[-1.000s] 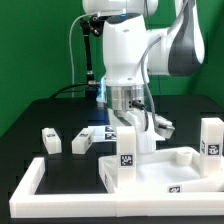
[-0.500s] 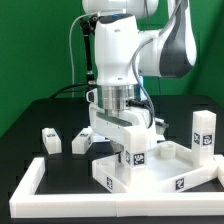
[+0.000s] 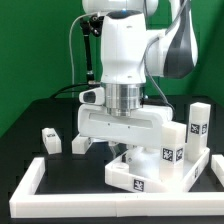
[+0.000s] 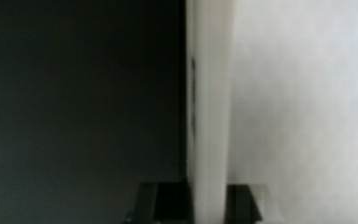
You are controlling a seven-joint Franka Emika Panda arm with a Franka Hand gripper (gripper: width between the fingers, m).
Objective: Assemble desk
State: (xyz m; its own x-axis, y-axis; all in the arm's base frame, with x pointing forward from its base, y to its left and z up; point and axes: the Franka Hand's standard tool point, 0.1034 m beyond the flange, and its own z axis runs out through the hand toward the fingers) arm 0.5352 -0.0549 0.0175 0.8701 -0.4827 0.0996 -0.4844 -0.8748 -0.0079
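The white rimmed tabletop (image 3: 155, 166) lies at the front of the table, turned at an angle, with square tags on its side walls. My gripper (image 3: 123, 148) comes down on its rim from above. In the wrist view the white rim wall (image 4: 211, 110) runs between my two dark fingers (image 4: 162, 198), which are shut on it. Two white legs stand upright at the panel's corners on the exterior view's right. Two loose legs lie on the black table at the exterior view's left, one further out (image 3: 48, 140) and one nearer the arm (image 3: 82, 143).
The long white border rail (image 3: 60, 192) runs along the front and up the exterior view's left side. A green wall stands behind. The arm's base and cables fill the back middle of the table.
My wrist has turned, so the hand now lies crosswise. The tabletop has turned with it, and one upright leg on it has shifted toward the exterior view's left.
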